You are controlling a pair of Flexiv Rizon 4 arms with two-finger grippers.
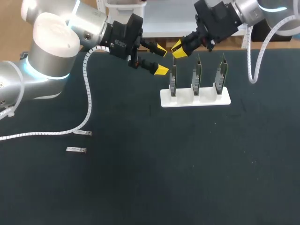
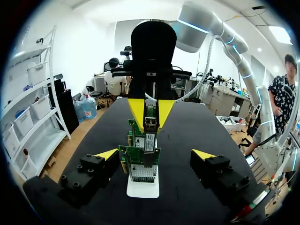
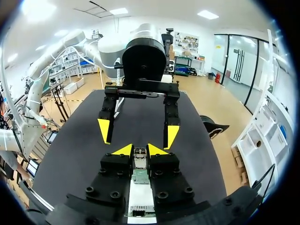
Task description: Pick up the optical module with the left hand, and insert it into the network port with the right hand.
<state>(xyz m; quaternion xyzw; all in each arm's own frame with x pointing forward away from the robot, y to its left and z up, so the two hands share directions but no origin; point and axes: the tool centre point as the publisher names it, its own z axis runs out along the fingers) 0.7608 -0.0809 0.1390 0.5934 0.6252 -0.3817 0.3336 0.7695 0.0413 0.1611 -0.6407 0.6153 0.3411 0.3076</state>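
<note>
My right gripper is shut on a small silver optical module, holding it just above the leftmost of three upright green network cards. The cards stand in a white stand. In the left wrist view the module sits between the right gripper's yellow tips, over the card's port edge. My left gripper hangs open and empty in the air, facing the right one from the left of the stand. The right wrist view shows the left gripper ahead of the held module, fingers wide apart.
Two more silver modules lie on the dark table at the left, near the left arm's white cable. The other two cards stand to the right of the first one.
</note>
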